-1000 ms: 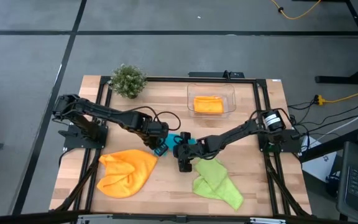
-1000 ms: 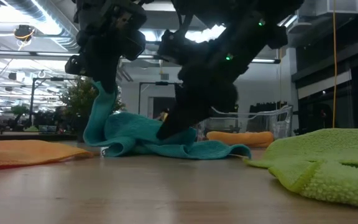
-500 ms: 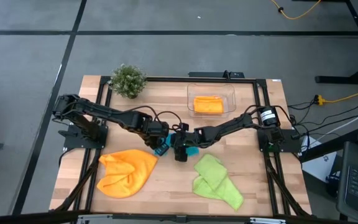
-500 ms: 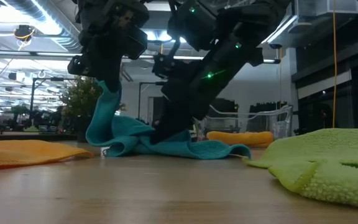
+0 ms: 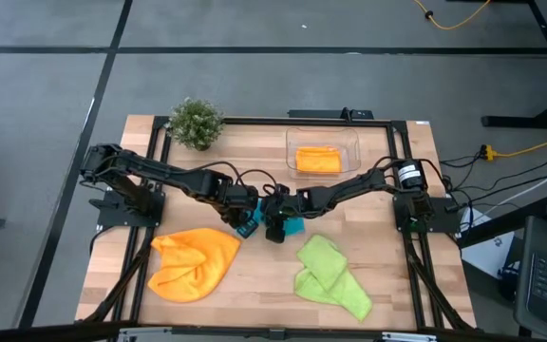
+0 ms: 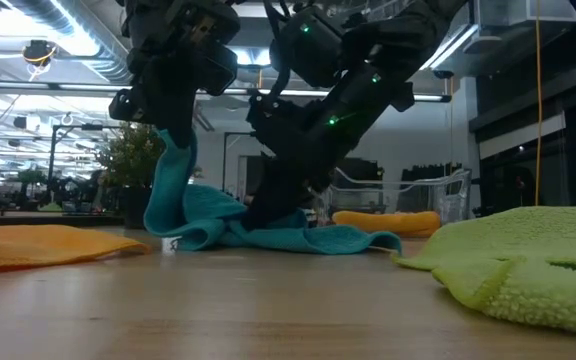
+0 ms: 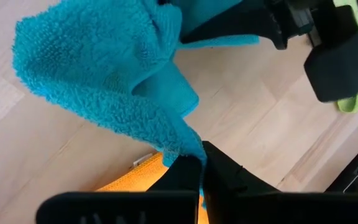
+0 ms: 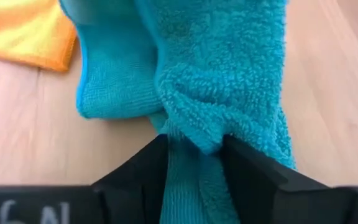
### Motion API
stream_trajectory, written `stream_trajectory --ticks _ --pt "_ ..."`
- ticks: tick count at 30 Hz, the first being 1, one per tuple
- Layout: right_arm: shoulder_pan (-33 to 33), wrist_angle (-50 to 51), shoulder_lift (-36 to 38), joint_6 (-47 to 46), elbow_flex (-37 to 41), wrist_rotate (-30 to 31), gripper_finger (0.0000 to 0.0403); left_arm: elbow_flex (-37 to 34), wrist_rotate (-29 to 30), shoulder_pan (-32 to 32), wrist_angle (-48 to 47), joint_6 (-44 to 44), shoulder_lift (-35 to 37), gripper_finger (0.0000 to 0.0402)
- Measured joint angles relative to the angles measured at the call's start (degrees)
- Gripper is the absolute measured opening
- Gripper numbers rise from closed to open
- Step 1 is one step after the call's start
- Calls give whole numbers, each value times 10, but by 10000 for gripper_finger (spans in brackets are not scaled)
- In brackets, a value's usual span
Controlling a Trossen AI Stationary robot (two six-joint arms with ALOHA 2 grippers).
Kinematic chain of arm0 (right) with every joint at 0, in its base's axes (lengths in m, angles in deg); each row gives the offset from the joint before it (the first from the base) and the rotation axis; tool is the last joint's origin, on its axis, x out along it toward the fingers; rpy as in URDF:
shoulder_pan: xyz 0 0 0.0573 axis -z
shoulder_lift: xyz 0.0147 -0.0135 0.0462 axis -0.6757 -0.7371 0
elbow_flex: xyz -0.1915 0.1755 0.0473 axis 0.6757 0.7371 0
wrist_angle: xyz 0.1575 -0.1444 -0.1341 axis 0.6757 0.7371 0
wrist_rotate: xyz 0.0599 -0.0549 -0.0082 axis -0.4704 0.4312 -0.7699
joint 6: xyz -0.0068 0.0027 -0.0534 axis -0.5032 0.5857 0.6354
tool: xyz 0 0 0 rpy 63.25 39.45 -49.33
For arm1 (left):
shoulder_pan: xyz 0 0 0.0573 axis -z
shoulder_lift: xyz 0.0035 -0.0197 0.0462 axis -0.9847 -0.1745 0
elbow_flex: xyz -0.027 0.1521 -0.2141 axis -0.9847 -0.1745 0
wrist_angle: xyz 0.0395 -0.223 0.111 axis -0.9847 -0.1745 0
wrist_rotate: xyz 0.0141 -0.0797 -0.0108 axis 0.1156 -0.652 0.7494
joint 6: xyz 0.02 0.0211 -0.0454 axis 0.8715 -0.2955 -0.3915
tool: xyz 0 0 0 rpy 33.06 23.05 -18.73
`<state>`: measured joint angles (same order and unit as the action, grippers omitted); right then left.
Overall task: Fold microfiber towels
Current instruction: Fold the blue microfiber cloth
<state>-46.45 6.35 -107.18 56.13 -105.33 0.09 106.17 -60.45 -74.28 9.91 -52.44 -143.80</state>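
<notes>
**Two pincers on one teal towel**

We have the teal towel [image 5: 291, 226] near the middle of the wooden surface [image 5: 254, 285], bunched between our two arms. Our left pincer [image 5: 246, 224] is clenched on one corner and holds it lifted; in the low view that corner rises as a peak above the rest of the cloth [image 6: 268, 228], which trails along the boards. Our right pincer [image 5: 275, 228] sits just beside the left one, at its 3 o'clock in the high view, with its fingers either side of a bunched fold of the same towel [image 8: 222, 93]. The fold fills the gap between them, so we judge this a grasp that is not yet closed.

The relation that matters: both pincers are at the towel's 9 o'clock end, very close together, while the loose body of the cloth runs away toward 3 o'clock. We judge that the right arm must draw its hold toward 3 o'clock, along that long axis, to spread an edge before any fold.

The larger orange towel [image 5: 195, 263] lies at 7 o'clock and the lime green towel [image 5: 329, 275] at 5 o'clock, both untouched. A folded orange towel [image 5: 318, 159] rests in the clear plastic tub [image 5: 351, 141] at 1 o'clock.
</notes>
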Motion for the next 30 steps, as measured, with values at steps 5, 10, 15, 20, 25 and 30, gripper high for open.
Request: stream_trajectory --ticks 5,10,15,20,25,30 --pt "11 0 0 -51 0 -10 156 0 -5 0 0 0 0 0" --pt "27 0 0 -91 0 -29 160 0 -5 0 0 0 0 0" --pt "46 0 0 -144 0 -69 160 0 -5 0 0 0 0 0" --pt "59 1 0 -151 0 -81 159 0 -5 0 0 0 0 0" --pt "69 1 0 -156 0 -148 146 0 -5 0 0 0 0 0" --pt "81 1 0 -189 0 -208 141 0 -5 0 0 0 0 0"
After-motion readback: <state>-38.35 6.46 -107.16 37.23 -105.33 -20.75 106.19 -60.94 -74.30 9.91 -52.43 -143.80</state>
